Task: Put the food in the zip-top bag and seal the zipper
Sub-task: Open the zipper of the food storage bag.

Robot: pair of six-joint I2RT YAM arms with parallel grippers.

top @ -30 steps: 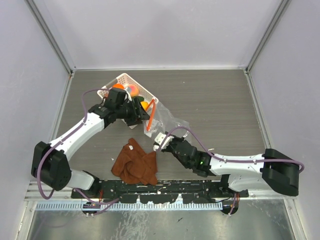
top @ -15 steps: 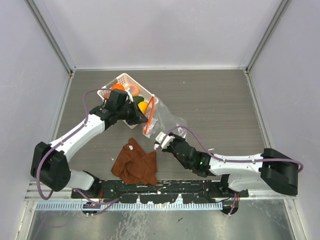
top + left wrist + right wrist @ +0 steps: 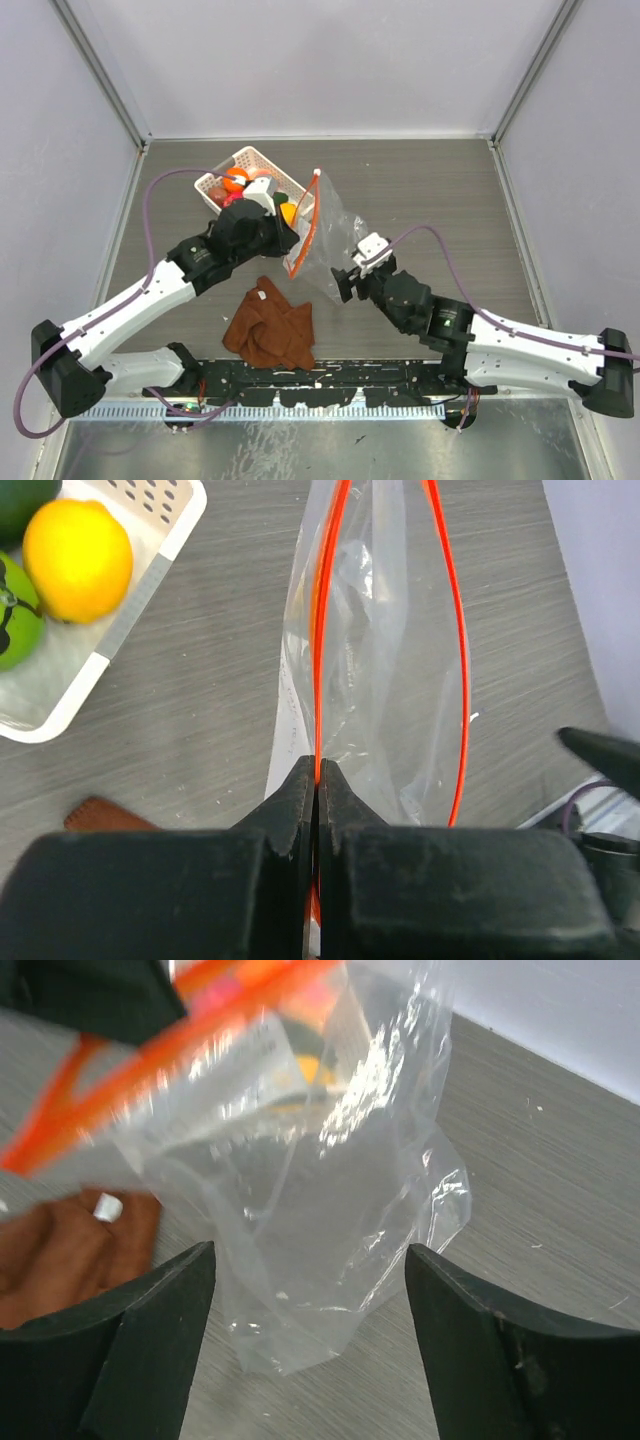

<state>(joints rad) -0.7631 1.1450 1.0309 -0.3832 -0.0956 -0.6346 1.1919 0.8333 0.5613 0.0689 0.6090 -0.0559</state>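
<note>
The clear zip-top bag (image 3: 335, 245) hangs above the table with its mouth spread open. My left gripper (image 3: 291, 238) is shut on one side of the orange-red zipper (image 3: 318, 660); the other side (image 3: 456, 660) bows away from it. My right gripper (image 3: 310, 1255) is open, its fingers either side of the bag's bottom (image 3: 300, 1290) without touching it. In the top view my right gripper (image 3: 356, 266) sits just right of the bag. The food lies in the white basket (image 3: 262, 162): an orange fruit (image 3: 236, 180), a yellow one (image 3: 78, 560) and a green one (image 3: 15, 625) show.
A crumpled brown cloth (image 3: 272, 325) lies on the table in front of the bag, near the arms' bases. The basket (image 3: 135, 605) sits left of the bag's mouth. Grey walls close in the table on three sides.
My left gripper shut on the zipper edge and lifted it, pulling the bag upright and its mouth open. My right gripper let go of the bag, opened wide and moved right.
</note>
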